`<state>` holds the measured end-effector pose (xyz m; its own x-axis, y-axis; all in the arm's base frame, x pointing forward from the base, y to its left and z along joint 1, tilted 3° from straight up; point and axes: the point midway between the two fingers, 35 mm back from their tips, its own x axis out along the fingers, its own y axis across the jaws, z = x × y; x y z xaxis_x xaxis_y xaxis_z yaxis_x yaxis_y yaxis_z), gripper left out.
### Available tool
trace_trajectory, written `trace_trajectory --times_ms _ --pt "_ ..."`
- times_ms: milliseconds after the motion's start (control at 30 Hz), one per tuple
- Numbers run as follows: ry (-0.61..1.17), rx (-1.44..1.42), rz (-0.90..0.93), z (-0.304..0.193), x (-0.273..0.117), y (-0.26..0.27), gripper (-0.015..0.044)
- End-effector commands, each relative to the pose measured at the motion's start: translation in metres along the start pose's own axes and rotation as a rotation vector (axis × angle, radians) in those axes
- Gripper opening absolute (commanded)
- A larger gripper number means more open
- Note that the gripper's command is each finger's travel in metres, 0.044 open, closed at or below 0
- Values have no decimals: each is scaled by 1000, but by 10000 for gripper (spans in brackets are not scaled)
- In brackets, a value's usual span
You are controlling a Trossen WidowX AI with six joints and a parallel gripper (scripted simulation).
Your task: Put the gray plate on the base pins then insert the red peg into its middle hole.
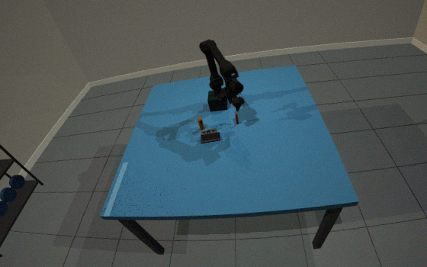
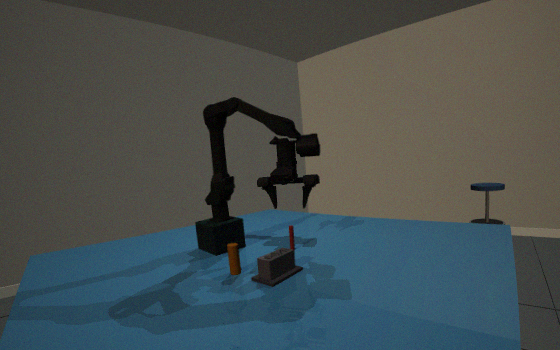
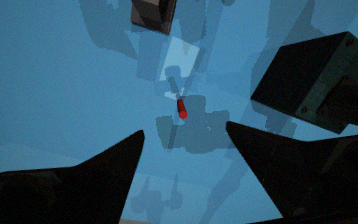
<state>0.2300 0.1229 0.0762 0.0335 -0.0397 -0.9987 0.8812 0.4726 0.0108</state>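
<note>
Pincer (image 1: 238, 109) (image 2: 290, 206) (image 3: 185, 129) spread wide, nothing clamped, poised above the red peg (image 1: 236, 118) (image 2: 291, 237) (image 3: 182, 108), upright on the table! Below and off to one side, the gray block (image 1: 210, 136) (image 2: 276, 265) (image 3: 154, 14); no writing legible.

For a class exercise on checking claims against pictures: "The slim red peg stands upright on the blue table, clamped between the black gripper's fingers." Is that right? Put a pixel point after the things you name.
Not quite: the slim red peg (image 1: 236, 118) (image 2: 291, 237) (image 3: 182, 108) does stand upright on the blue table (image 1: 244, 172) (image 2: 425, 280) (image 3: 65, 90), but the exterior view shows the open black gripper (image 1: 238, 110) (image 2: 290, 207) (image 3: 185, 129) above it, unclamped.
</note>
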Motion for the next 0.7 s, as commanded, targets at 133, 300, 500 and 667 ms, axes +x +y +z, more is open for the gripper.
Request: trace_trajectory --times_ms 133,300,500,667 --pt "1 -3 3 -6 28 -4 440" --pt "1 -3 3 -6 33 -3 440" --pt "1 -3 3 -7 44 -3 440" --pt "1 -3 3 -7 51 -3 440"
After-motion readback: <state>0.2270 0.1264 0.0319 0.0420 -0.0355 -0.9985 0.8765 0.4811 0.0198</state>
